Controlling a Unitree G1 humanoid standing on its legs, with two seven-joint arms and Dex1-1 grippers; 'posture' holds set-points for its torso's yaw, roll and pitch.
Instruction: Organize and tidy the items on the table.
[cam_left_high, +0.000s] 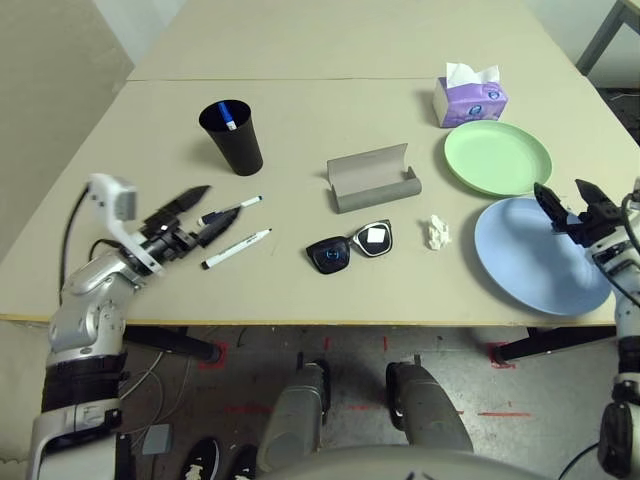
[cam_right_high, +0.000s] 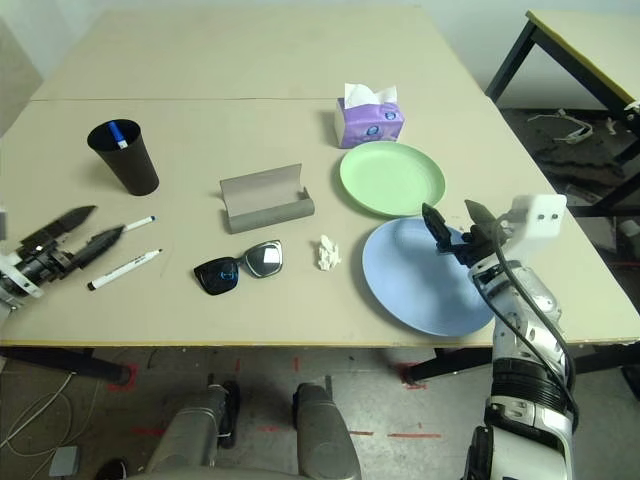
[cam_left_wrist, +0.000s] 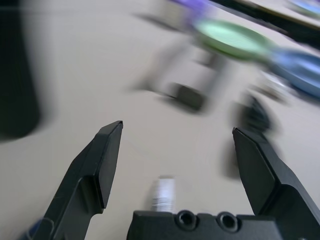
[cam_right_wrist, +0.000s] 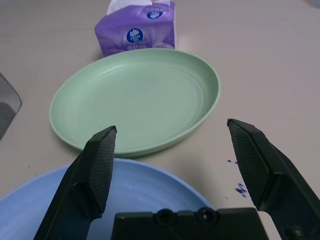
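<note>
Two white markers lie at the table's front left, one (cam_left_high: 236, 207) below my left gripper's near finger, the other (cam_left_high: 236, 248) just in front of it. My left gripper (cam_left_high: 220, 202) is open low over the first marker, whose end (cam_left_wrist: 162, 194) shows between its fingers. Black sunglasses (cam_left_high: 350, 247) lie at the front centre, with a grey glasses case (cam_left_high: 370, 178) behind them. A crumpled white tissue (cam_left_high: 437, 232) lies to their right. My right gripper (cam_left_high: 563, 192) is open above the far rim of the light-blue plate (cam_left_high: 525, 260). Behind that plate is the light-green plate (cam_right_wrist: 135, 97).
A black cup (cam_left_high: 232, 135) holding a blue-capped marker stands behind the left gripper. A purple tissue box (cam_left_high: 470, 97) sits behind the green plate. The table (cam_left_high: 330, 40) stretches far back past a seam. Its front edge runs close to both arms.
</note>
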